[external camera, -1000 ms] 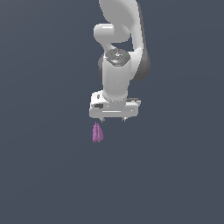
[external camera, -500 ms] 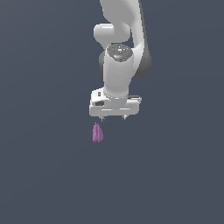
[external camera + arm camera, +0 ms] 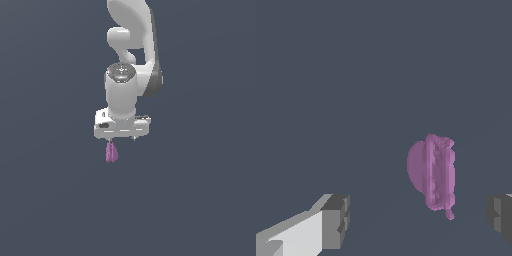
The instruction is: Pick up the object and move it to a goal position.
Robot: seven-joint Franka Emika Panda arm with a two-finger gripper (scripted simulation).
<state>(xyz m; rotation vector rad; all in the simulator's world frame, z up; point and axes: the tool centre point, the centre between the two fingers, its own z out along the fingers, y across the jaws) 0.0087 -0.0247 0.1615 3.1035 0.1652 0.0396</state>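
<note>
The object [image 3: 111, 151] is a small purple-pink lumpy blob resting on the dark grey surface. In the exterior view it sits just below the white hand, under the finger on the exterior view's left. My gripper [image 3: 122, 139] hangs above it, open, holding nothing. In the wrist view the object [image 3: 433, 172] appears beyond the gripper [image 3: 418, 215], between the two grey fingertips [image 3: 337, 220]. It lies nearer one fingertip than the other, and neither touches it.
The white arm [image 3: 131, 60] rises from the hand to the upper edge of the exterior view. A plain dark grey surface [image 3: 200, 200] surrounds the object.
The hand has come down a little and shifted slightly to the exterior view's left, closing in on the object. The object has not moved.
</note>
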